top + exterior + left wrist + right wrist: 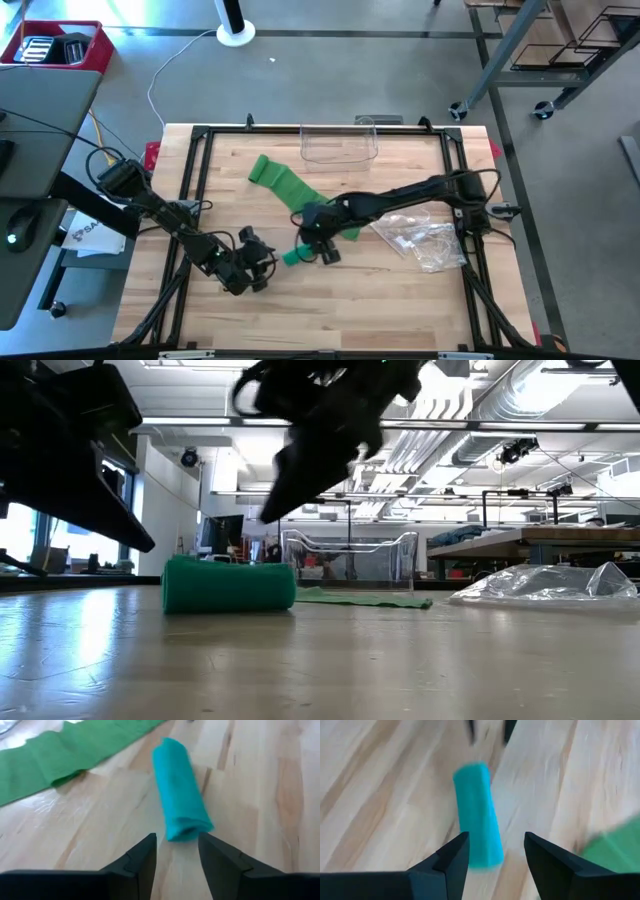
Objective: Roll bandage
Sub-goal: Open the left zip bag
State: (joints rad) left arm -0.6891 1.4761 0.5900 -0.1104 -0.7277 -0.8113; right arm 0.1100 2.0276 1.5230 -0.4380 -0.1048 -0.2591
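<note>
The green bandage is unrolled. A separate teal bandage roll (297,256) lies on its side on the table and also shows in the low view (228,585). The unrolled strip (290,190) lies flat, running toward the far left. My left gripper (262,262) is open just left of the roll, and one end of the roll (182,827) lies right ahead of its fingertips. My right gripper (325,245) is open just right of the roll and above it (300,450). The roll's other end (485,855) shows between its fingers.
A clear plastic container (340,145) stands at the table's far edge. A crumpled clear plastic bag (420,240) lies to the right of the grippers. The bare wood toward the near edge (330,310) is free room.
</note>
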